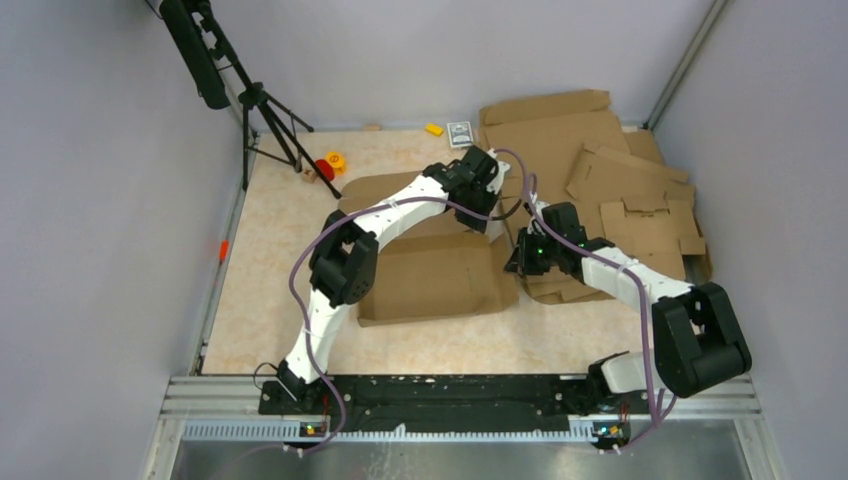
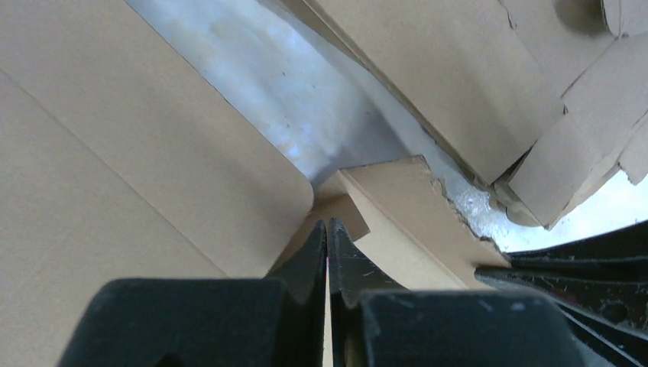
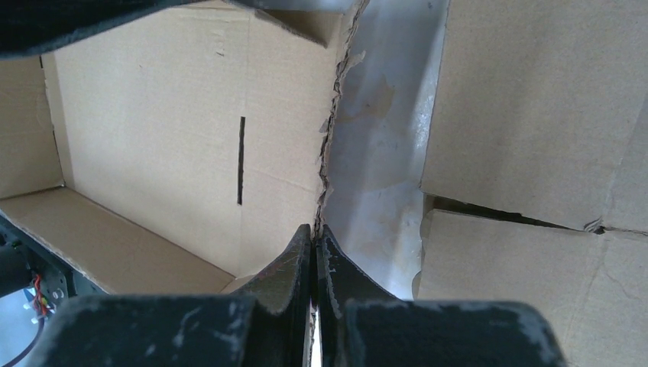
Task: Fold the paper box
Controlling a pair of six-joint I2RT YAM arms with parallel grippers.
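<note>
Straight ahead of the left gripper (image 2: 327,229) a strip of bare table (image 2: 306,99) runs on. It is walled on the gripper's left by a broad panel of the paper box (image 2: 115,168) and on its right by overlapping cardboard blanks (image 2: 458,76). A small box flap lies right at the tips and narrows the entry. Ahead of the right gripper (image 3: 315,229) a narrower lane of bare surface opens, with the box's upright, torn-edged wall meeting the tips on the left and flat blanks just to the right. Left of that wall lies the box's open inside, overhung by the left arm (image 3: 115,19). Behind the left gripper, beyond the box, bare tabletop reaches to a tripod (image 1: 262,110).
</note>
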